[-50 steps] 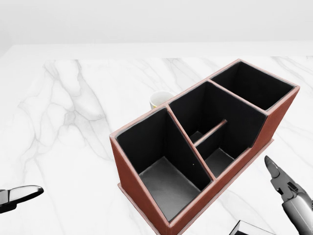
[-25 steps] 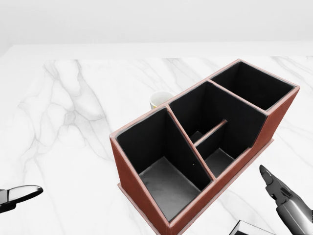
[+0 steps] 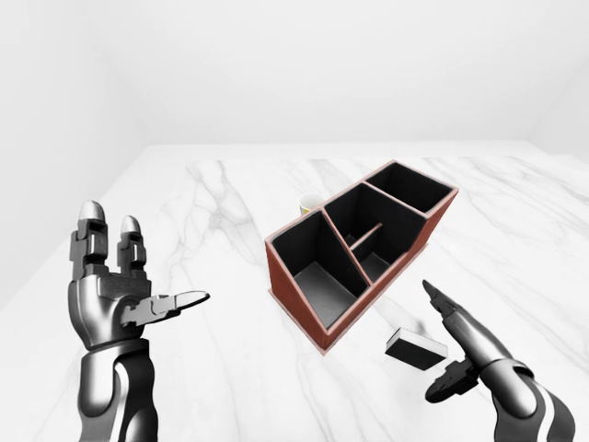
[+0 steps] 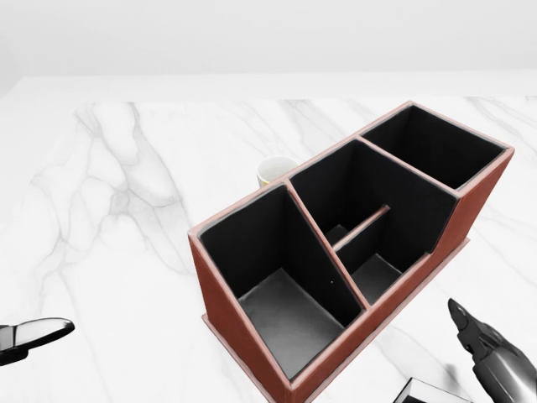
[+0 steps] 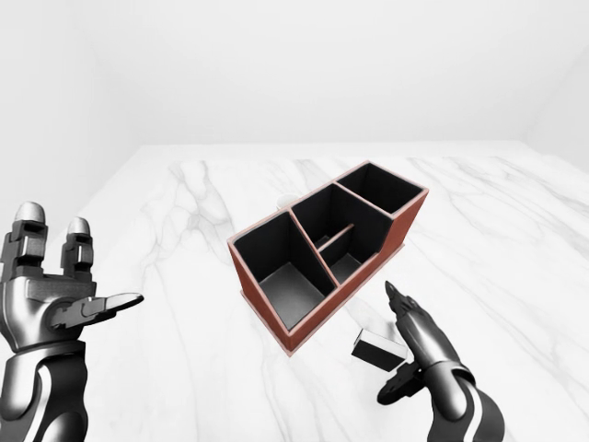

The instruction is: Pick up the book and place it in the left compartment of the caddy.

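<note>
The caddy (image 3: 296,296) is a red-brown box with black insides, standing slantwise on the marble table; its left compartment (image 4: 285,315) holds nothing. The book (image 3: 416,349), small and white with dark edges, lies flat on the table just right of the caddy's near corner, and only its corner (image 4: 424,393) shows in the head view. My right hand (image 3: 448,344) hovers open beside and over the book, its fingers spread and not closed round it. My left hand (image 3: 147,265) is raised at the left of the left-eye view, open and far from both.
A small white cup (image 4: 275,170) with a yellowish side stands on the far side of the caddy, against its wall. The marble tabletop (image 3: 212,212) stretches wide to the left and beyond the caddy, with a plain white wall past its far edge.
In the head view my right hand has sunk lower toward the bottom right corner. The left hand, the caddy and the book have not moved.
</note>
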